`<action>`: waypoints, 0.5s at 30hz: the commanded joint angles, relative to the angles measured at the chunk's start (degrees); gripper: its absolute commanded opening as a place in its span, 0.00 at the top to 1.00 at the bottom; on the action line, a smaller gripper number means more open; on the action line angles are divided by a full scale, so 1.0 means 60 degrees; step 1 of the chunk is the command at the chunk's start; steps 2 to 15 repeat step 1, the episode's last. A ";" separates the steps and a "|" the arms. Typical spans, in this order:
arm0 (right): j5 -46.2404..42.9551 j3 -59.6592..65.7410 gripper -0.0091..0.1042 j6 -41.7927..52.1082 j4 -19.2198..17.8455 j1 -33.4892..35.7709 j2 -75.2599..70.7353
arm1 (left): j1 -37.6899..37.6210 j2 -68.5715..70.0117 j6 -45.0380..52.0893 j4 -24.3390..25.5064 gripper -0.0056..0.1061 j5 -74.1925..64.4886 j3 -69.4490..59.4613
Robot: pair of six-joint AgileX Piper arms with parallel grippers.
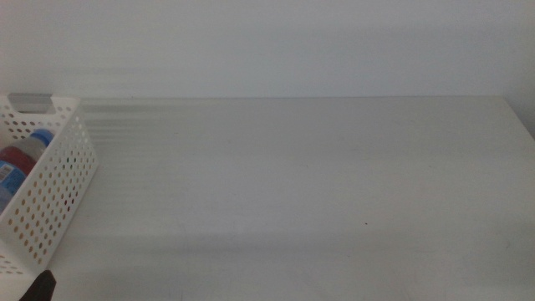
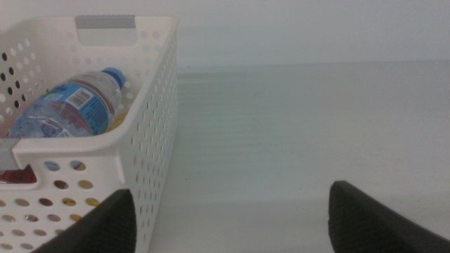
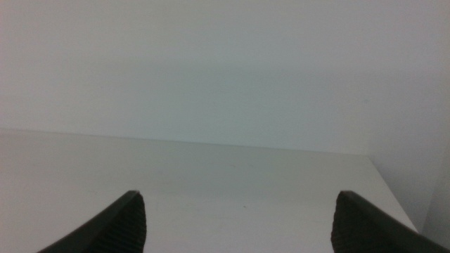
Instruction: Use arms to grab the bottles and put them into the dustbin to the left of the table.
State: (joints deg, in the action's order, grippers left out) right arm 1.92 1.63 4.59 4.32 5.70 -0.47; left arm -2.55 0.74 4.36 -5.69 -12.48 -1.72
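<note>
The white dustbin point(image 1: 58, 180), its walls full of round holes, stands at the table's left edge. In it lies the blue-capped water bottle point(image 1: 40, 138), with the red can point(image 1: 17, 157) beside it. In the left wrist view the dustbin point(image 2: 151, 133) holds the water bottle point(image 2: 74, 105) on top. A bit of yellow point(image 2: 119, 119) shows under it and a bit of red point(image 2: 14, 176) shows through the near handle slot. My left gripper point(image 2: 230, 191) is open and empty, just in front of the dustbin; its tip shows in the middle view point(image 1: 40, 286). My right gripper point(image 3: 239, 195) is open and empty, out of the middle view.
The white table point(image 1: 318, 192) stretches to the right of the dustbin, with a plain white wall behind it. The table's right edge point(image 3: 390, 193) shows in the right wrist view. No loose bottle is on the tabletop.
</note>
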 commanded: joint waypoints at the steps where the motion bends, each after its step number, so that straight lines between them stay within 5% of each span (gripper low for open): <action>1: -0.0693 -0.0073 0.30 0.0104 -0.0024 -0.0044 -0.0274 | 0.0007 0.0140 -0.0085 -0.0030 0.14 0.0709 -0.0053; 15: -0.0693 -0.0073 0.30 0.0104 -0.0024 -0.0044 -0.0274 | 0.0007 0.0140 -0.0085 -0.0030 0.14 0.0709 -0.0053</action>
